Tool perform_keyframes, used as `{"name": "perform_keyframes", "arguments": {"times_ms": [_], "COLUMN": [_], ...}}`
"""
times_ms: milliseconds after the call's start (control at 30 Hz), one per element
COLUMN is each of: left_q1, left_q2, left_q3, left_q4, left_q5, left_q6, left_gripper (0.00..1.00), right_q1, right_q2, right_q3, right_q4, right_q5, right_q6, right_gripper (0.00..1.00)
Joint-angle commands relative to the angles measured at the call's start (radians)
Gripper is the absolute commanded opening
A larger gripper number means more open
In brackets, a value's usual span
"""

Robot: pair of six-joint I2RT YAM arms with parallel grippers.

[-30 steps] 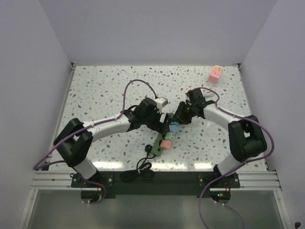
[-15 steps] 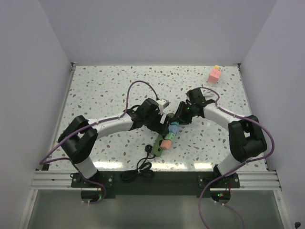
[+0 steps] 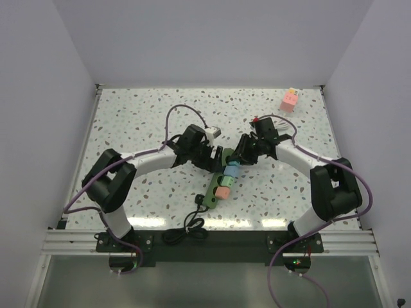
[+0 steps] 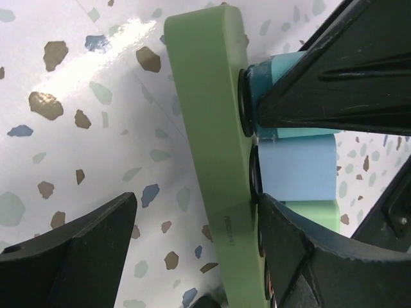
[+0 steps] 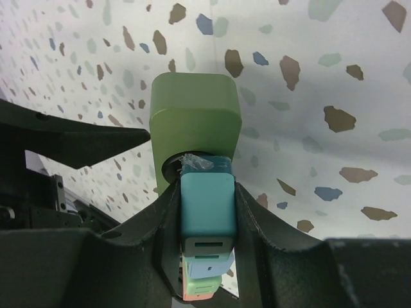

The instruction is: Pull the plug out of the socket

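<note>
1. When you look down from the top, the socket [image 3: 212, 190] lies slanted in the middle of the speckled desk [image 3: 128, 122]. Its black cord [image 3: 191, 226] curls by the near edge. A row of coloured plugs [image 3: 223, 191] sits on the socket. The left claw [image 3: 215, 162] and the right claw [image 3: 239, 156] meet at its far end, one on each side. A pink block [image 3: 290, 99] sits well apart in the far right corner.
2. From the left wrist, the left claw is spread wide and grips nothing. The socket runs between its two fingers. One finger [image 4: 83, 250] is over bare desk, apart from the socket. The other is on the plug side, very close to it. The teal plug [image 4: 276, 67] sits in the socket with a black finger of the right claw across it. A light blue plug [image 4: 298, 170] is right beside it.
3. From the right wrist, the right claw is clenched on the teal plug, one finger [image 5: 257, 221] on each side. The teal plug is in the hole at the end of the socket. A finger of the left claw pokes in from the left.
</note>
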Motion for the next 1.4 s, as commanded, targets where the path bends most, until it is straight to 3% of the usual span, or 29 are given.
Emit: {"name": "perform_keyframes", "arguments": {"times_ms": [0, 133, 233, 267, 367, 567, 833, 1167, 1367], "left_q1": [0.023, 0.023, 0.02, 0.021, 0.021, 0.023, 0.043, 0.043, 0.044], "left_q2": [0.003, 0.024, 0.031, 0.035, 0.047, 0.052, 0.014, 0.001, 0.0], "left_q3": [-0.019, -0.028, -0.055, -0.06, -0.059, -0.056, -0.106, -0.088, -0.075], "left_q4": [0.091, 0.118, 0.158, 0.157, 0.14, 0.077, 0.031, 0.028, 0.012], "left_q5": [0.087, 0.217, 0.232, 0.219, 0.176, 0.008, -0.209, -0.227, -0.239], "left_q6": [0.045, 0.055, 0.044, 0.039, 0.032, -0.016, -0.087, -0.108, -0.114], "left_gripper": [0.8, 0.73, 0.46, 0.27, 0.0, 0.0, 0.0, 0.0, 0.0], "right_q1": [0.01, 0.01, 0.01, 0.01, 0.01, 0.012, 0.006, 0.001, -0.013], "right_q2": [-0.069, -0.069, -0.06, -0.055, -0.049, -0.053, -0.294, -0.376, -0.38], "right_q3": [-0.004, -0.004, 0.002, 0.005, 0.007, -0.03, -0.177, -0.191, -0.182], "right_q4": [0.058, 0.078, 0.088, 0.091, 0.096, 0.134, 0.128, 0.001, 0.004], "right_q5": [-0.12, -0.149, -0.162, -0.163, -0.159, -0.151, -0.108, -0.074, -0.228], "right_q6": [-0.036, -0.036, -0.029, -0.027, -0.024, -0.001, 0.023, -0.007, 0.002], "right_gripper": [0.0, 0.0, 0.0, 0.0, 0.0, 0.0, 0.0, 0.0, 0.0]}}
